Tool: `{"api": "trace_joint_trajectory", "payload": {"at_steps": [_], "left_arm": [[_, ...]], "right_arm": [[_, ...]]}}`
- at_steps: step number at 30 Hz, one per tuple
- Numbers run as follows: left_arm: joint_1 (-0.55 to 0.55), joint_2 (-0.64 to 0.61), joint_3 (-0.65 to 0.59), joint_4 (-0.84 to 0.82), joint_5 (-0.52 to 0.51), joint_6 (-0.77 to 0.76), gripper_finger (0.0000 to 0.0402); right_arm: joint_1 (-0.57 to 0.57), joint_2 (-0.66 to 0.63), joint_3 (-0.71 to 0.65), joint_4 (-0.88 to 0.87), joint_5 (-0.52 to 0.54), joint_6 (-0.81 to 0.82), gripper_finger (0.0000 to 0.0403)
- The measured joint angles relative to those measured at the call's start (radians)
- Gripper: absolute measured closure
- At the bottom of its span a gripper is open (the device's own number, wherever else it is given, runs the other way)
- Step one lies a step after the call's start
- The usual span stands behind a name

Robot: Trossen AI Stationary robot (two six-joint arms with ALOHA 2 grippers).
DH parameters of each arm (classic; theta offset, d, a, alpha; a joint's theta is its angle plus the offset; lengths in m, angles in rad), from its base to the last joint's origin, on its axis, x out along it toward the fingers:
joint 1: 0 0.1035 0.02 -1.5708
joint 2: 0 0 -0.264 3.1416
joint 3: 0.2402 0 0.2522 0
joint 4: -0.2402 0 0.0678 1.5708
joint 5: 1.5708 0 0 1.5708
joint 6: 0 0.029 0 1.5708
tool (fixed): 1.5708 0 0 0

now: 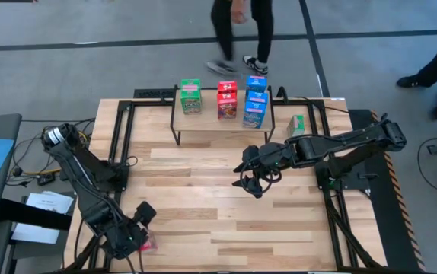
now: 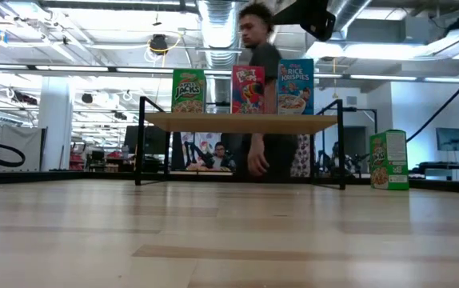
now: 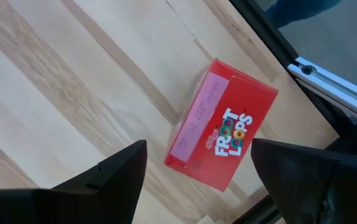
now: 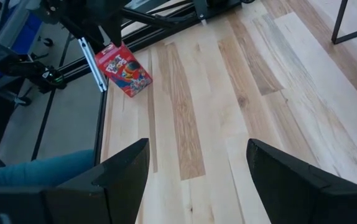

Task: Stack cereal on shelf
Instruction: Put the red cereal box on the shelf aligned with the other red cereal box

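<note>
Cereal box, red [image 3: 222, 134], lies flat directly beneath the part-open left pincer [image 3: 197, 171]; descend squarely, straddling its narrow sides before closing.

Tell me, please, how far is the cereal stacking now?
Done: green, red and blue boxes stand on the shelf. In hand: nothing; the open left gripper hovers over a red box at the table's near left corner. Left: that box and a green one right of the shelf. The open right gripper waits mid-table.

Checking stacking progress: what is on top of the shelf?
On the shelf stand green, red and blue cereal box stacks. The low view shows only front boxes; any behind are hidden.
</note>
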Motion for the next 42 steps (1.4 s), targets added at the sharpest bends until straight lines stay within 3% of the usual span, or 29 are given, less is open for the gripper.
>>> {"api": "trace_joint_trajectory", "payload": {"at_steps": [5, 23, 35, 42], "left_arm": [[-0.002, 0.042, 0.0, 0.009, 0.042, -0.013, 0.0127], [-0.002, 0.055, 0.0, 0.005, 0.006, 0.01, 0.013], [-0.001, 0.055, 0.0, 0.021, 0.001, -0.005, 0.0207], [-0.001, 0.055, 0.0, 0.058, -0.02, -0.017, 0.0218]], "right_arm": [[0.008, 0.0, 0.0, 0.0, 0.0, 0.002, 0.0109], [0.008, 0.0, 0.0, 0.0, 0.0, 0.017, 0.0109], [0.008, 0.0, 0.0, 0.001, 0.0, 0.018, 0.0109], [0.007, 0.0, 0.0, 0.001, 0.0, 0.017, 0.0109]]}}
